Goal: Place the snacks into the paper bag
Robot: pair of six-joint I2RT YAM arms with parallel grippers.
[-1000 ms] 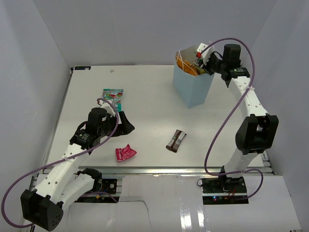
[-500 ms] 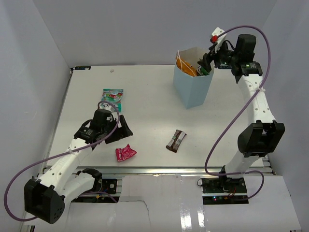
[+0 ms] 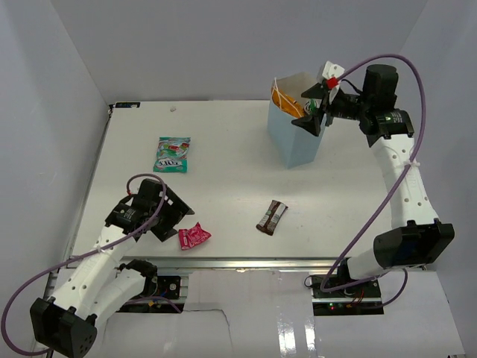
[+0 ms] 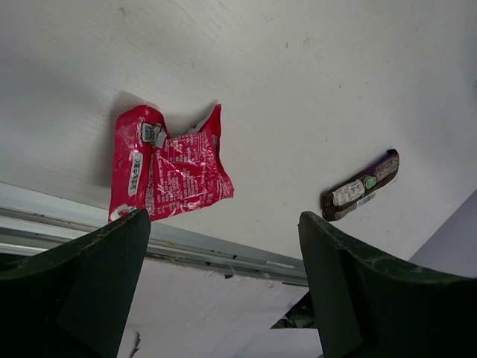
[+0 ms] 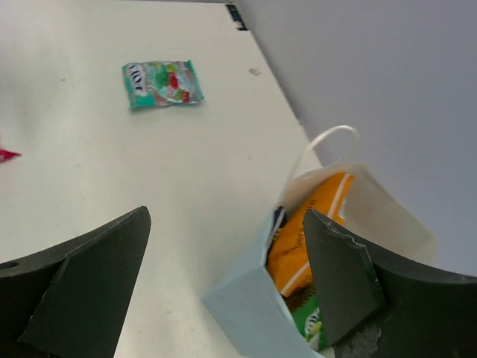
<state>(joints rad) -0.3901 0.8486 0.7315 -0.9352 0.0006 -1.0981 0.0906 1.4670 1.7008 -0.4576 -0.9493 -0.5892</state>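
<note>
- White table (image 3: 223, 127) under grey walls carries the upright light-blue paper bag (image 3: 298, 145).
- Right gripper (image 3: 307, 109) hovers above the paper bag's open top, jaws spread wide and empty.
- Large orange chip bag (image 3: 284, 103) and a green packet (image 5: 311, 328) sit inside the paper bag.
- Left gripper (image 3: 168, 221), also spread and empty, is well to the near left of the paper bag, just beside the small pink packet (image 3: 193, 236).
- Dark brown bar (image 3: 272, 217) lies nearside of the paper bag.
- Teal-green-red pouch (image 3: 172, 154) lies well left of the paper bag.
</note>
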